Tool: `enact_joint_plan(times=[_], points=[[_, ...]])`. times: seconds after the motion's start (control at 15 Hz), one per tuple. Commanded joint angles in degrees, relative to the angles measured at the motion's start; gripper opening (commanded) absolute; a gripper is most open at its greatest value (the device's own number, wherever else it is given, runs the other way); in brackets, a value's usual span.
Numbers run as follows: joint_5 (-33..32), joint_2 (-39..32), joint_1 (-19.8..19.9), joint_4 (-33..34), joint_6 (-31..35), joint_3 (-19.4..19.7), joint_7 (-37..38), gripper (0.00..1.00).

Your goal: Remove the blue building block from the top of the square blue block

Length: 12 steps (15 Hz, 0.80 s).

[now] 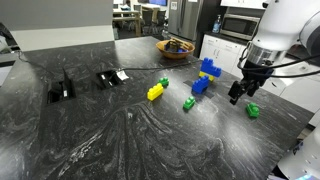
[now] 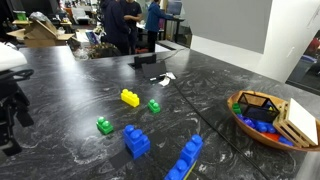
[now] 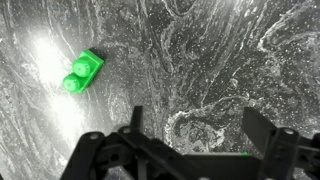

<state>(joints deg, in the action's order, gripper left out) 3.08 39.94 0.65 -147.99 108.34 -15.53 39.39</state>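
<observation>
**A:** Log entry, largest item first. Table?

**B:** Table (image 1: 90, 140): dark marbled slab, lying under the jaws in all views. The arm (image 1: 285, 30) is white and enters from the upper right above it.

**A:** Bowl?

**B:** Bowl (image 1: 176, 47): at the far edge, well beyond the jaws. Contents include blue bricks and a small wooden crate.

**A:** Gripper?

**B:** Gripper (image 1: 243, 95): low over the table, pointing down. In the wrist view the jaws are spread wide and empty, with only marbled surface between the fingers (image 3: 135, 122).

**A:** Task items?

**B:** Square block (image 1: 197, 90): on the table, picture-left of the jaws and well apart from them. Blue block (image 1: 204, 81): on top of the square block, touching it. The seam between the two is too fine to make out. The jaws touch neither block.

**A:** Other bricks?

**B:** Blue-yellow piece (image 1: 209, 67): just behind the stack, farther from the jaws than the stack is.
Yellow brick (image 1: 155, 92): picture-left again, past the stack and well apart from the jaws.
Green brick A (image 1: 253, 110): just beside the jaws on the camera side, resting on the table. In the wrist view it lies ahead of the jaws toward picture-left, outside the gap and not touching.
Green brick B (image 1: 189, 103): between the jaws and the yellow brick, near the stack.
Green brick C (image 1: 164, 83): just beside the yellow brick.
</observation>
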Motion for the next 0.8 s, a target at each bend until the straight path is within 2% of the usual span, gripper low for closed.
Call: enact_joint_plan(times=[0.0, 0.4, 0.73], points=[[-0.8, -3.9, 2.6, 2.3, 2.2, -0.5, 6.3, 1.00], [-4.0, -14.3, 7.8, 6.4, 9.4, 0.5, 24.6, 1.00], [-5.2, -18.8, 7.6, 11.8, 8.6, 2.9, 41.2, 1.00]])
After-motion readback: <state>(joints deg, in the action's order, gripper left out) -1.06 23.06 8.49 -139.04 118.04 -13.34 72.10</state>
